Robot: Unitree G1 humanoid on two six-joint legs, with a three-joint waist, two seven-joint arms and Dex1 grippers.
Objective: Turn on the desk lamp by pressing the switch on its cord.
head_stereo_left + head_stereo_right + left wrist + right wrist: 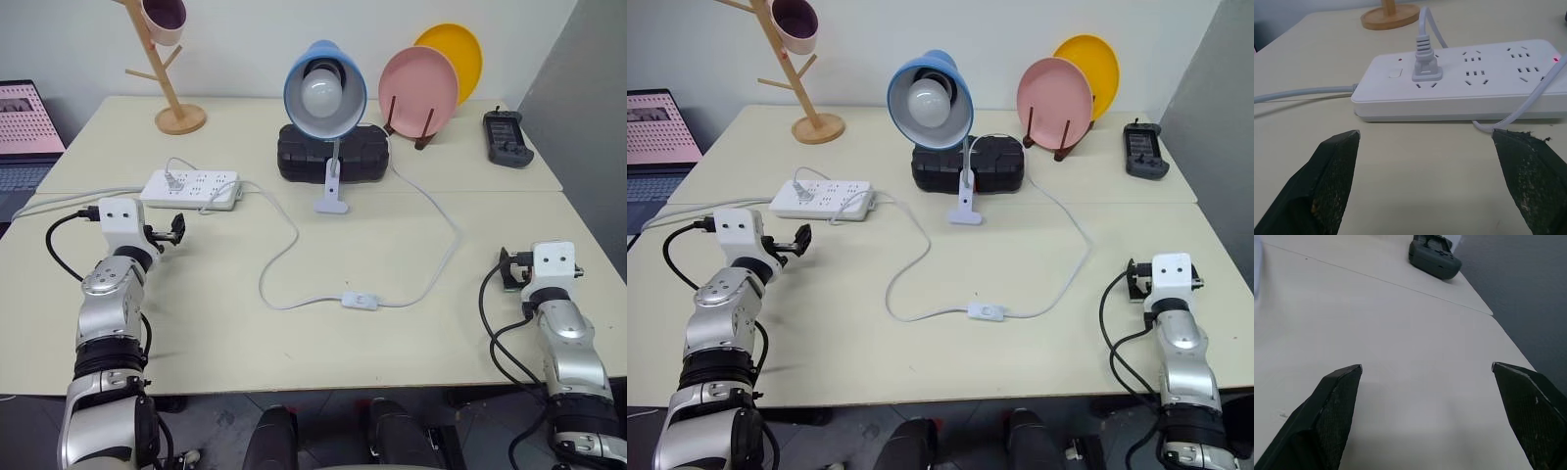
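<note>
Midway along the cord (284, 240) lies the switch (360, 301), so either gripper, left (177, 229) or right (1425, 377), both spread wide and empty, should close before pressing its rocker squarely.

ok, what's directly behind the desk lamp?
A black box-like case sits right behind the desk lamp, on the table. The lamp's blue shade and white stem cover part of it, but most of it shows; what it is can't be told.

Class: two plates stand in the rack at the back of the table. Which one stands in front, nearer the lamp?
The pink plate. It overlaps the yellow plate behind it and sits closer to the desk lamp.
</note>
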